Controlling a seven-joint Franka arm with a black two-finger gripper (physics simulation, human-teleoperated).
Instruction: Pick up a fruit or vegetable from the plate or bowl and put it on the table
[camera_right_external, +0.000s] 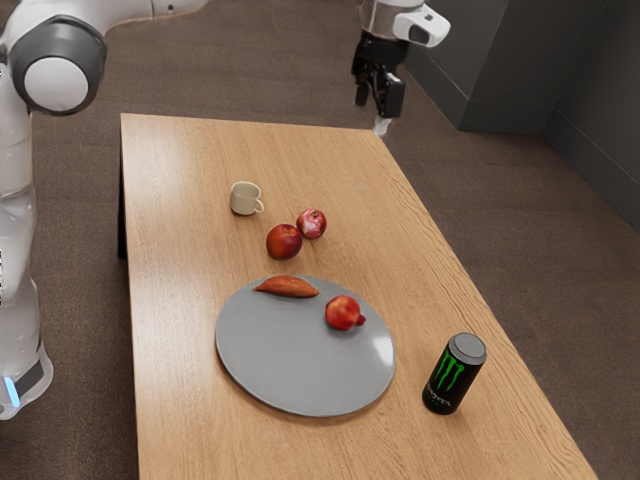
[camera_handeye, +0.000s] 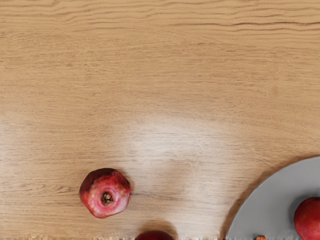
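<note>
Brown floor (camera_right_external: 530, 270), pale wooden table (camera_right_external: 175, 350); black-and-green metal can (camera_right_external: 452, 378) near its edge at the exterior view's right; round grey plate (camera_right_external: 290, 370) inward; black gripper (camera_right_external: 377, 103) open.

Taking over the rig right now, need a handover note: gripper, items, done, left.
Gripper: open, empty, raised clear of everything.
On the plate: sweet potato, red fruit.
On the table: pomegranate, dark red fruit, mug, can.
Done: can't confirm; two fruits are on the table, but nothing shows whether either came off the plate.
Left: if neither did, grasp one item from the plate and set it on the table. Otherwise probably nothing.
</note>
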